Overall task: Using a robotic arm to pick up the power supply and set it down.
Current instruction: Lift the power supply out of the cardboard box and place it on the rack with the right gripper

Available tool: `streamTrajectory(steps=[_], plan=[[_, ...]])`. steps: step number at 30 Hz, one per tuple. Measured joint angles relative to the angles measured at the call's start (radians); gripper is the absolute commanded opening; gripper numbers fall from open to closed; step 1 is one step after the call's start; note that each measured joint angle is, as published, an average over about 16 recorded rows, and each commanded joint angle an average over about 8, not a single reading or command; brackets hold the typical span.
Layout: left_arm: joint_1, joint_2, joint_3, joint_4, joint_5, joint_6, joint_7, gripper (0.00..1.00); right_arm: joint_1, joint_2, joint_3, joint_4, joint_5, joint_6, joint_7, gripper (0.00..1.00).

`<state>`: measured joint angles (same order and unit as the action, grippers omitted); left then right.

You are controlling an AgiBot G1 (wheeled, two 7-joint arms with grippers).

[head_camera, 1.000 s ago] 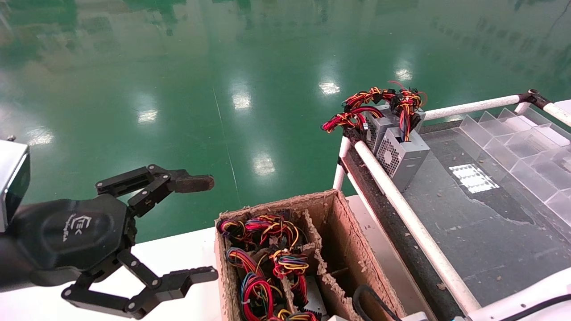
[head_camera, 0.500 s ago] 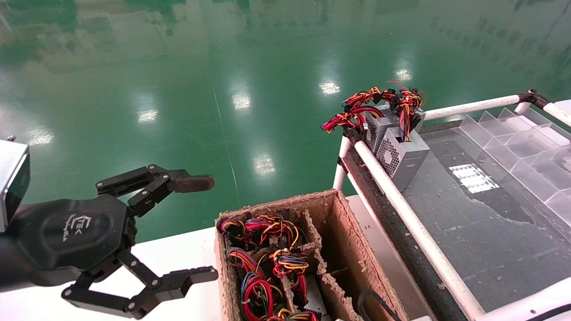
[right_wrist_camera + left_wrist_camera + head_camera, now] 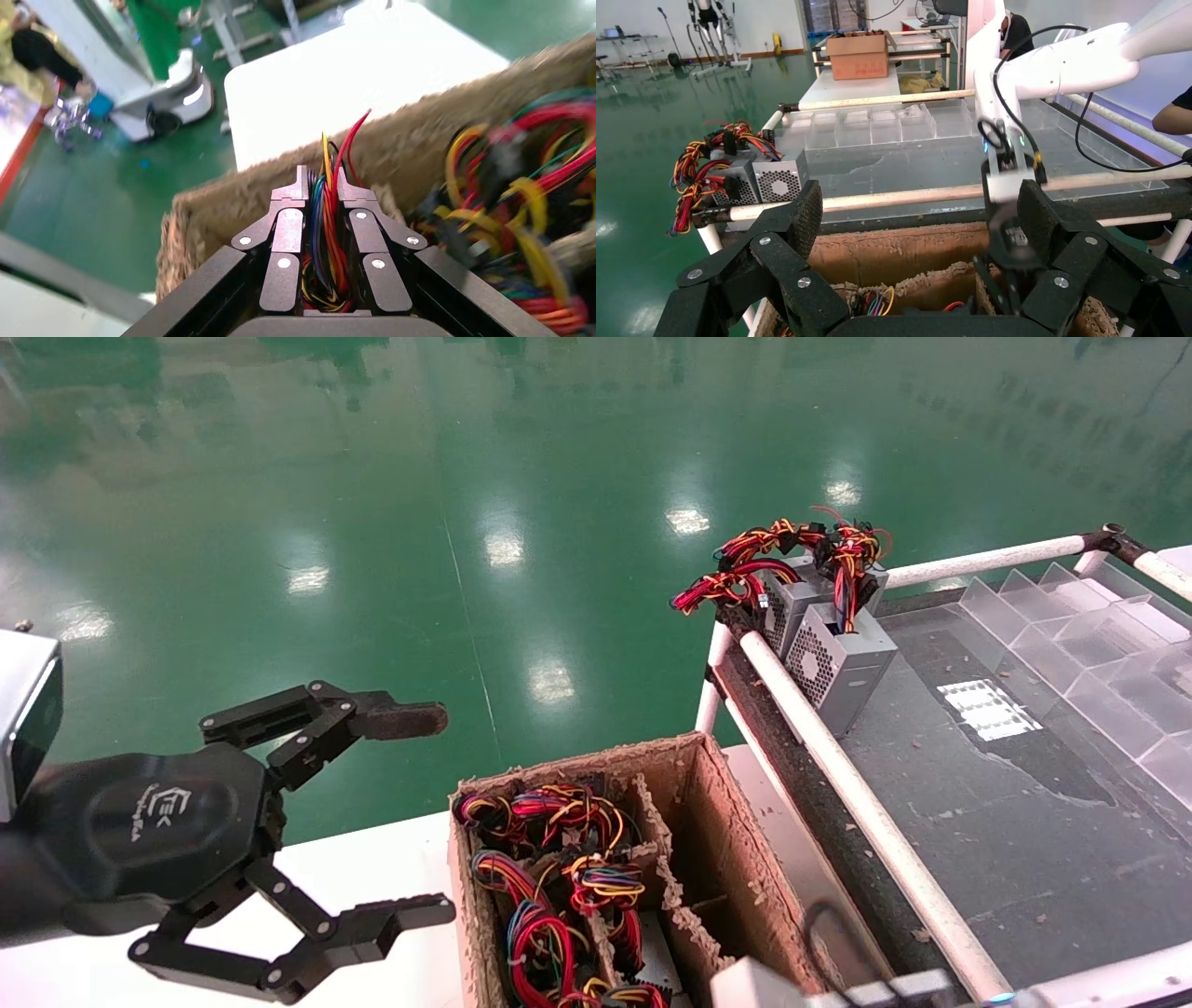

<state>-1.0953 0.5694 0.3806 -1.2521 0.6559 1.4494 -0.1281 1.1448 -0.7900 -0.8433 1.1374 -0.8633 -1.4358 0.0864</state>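
Black left gripper (image 3: 410, 812) hangs parked over the white worktop (image 3: 372, 868) near its far edge, fingers spread wide, holding nothing. Next to it, to the right, stands the cardboard box (image 3: 708, 803) w/ dividers, full of red, yellow and orange wires (image 3: 549, 887).

Right gripper (image 3: 322, 188) is at the box's near right corner; in the head view only its white wrist part shows at the bottom edge. Its fingers are pressed together on a wire bundle (image 3: 325, 239), so I judge the power supply hangs under it, inside or just over the box; its grey body is not visible.

Further right, on the conveyor (image 3: 978, 803), two supplies (image 3: 829, 635) stand at the far left corner.

Step in hand, prob.: lifting out. Next move needs a straight rise clear of the box walls, then across to the conveyor.
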Motion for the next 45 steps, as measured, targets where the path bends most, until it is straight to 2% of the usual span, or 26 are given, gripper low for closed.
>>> streamTrajectory(steps=[15, 25, 37, 45], plan=[[0.000, 0.000, 0.000, 0.000, 0.000, 0.000, 0.000, 1.00, 0.035, 0.096, 0.136, 0.012, 0.205, -0.046, -0.068, 0.00], [0.000, 0.000, 0.000, 0.000, 0.000, 0.000, 0.000, 1.00, 0.081, 0.157, 0.225, -0.047, 0.316, -0.061, -0.107, 0.00], [0.000, 0.000, 0.000, 0.000, 0.000, 0.000, 0.000, 1.00, 0.145, 0.239, 0.294, -0.206, 0.320, -0.052, -0.200, 0.00], [0.000, 0.000, 0.000, 0.000, 0.000, 0.000, 0.000, 1.00, 0.159, 0.346, 0.327, -0.292, 0.307, -0.054, -0.251, 0.00]])
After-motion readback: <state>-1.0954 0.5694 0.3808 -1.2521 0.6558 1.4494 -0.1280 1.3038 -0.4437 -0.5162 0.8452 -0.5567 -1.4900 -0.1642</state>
